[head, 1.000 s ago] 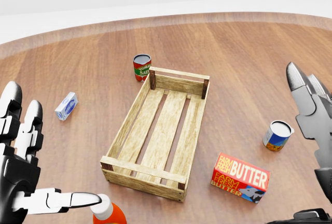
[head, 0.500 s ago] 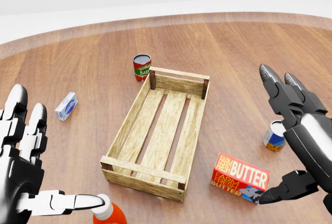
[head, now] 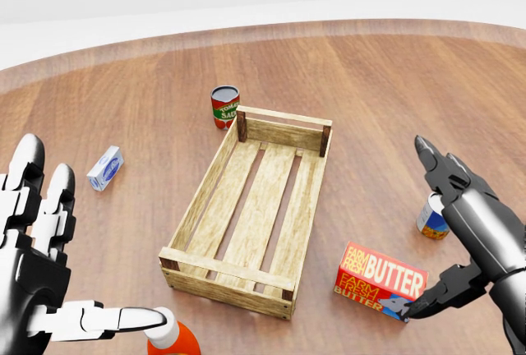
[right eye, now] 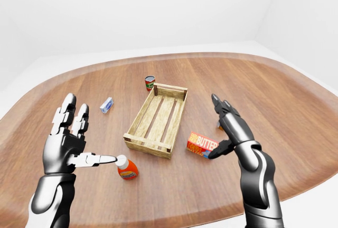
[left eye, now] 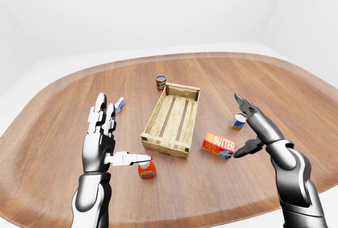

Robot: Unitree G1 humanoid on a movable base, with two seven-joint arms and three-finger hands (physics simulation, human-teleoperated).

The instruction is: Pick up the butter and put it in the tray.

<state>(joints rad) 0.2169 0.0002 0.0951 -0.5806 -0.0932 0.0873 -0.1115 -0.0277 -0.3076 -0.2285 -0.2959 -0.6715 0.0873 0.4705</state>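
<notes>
The butter (head: 380,283) is a red and orange box lying flat on the wooden table, right of the tray's near corner in the head view. The tray (head: 226,281) is an empty slatted wooden crate at the middle of the view. My right hand (head: 417,228) is open just right of the butter, fingers spread above it, and its thumb tip (head: 411,311) is at the box's lower right corner. I cannot tell if it touches. My left hand (head: 86,240) is open and empty at the lower left, fingers up and thumb pointing right.
An orange bottle with a white cap (head: 173,338) stands under my left thumb. A tomato can (head: 224,107) stands by the tray's top left corner. A small blue and white box (head: 105,168) lies to the left. A blue and yellow can (head: 429,219) stands partly behind my right hand.
My right hand has come in from the right edge and lowered toward the butter, bringing its thumb to the box's corner. The left hand has barely moved.
</notes>
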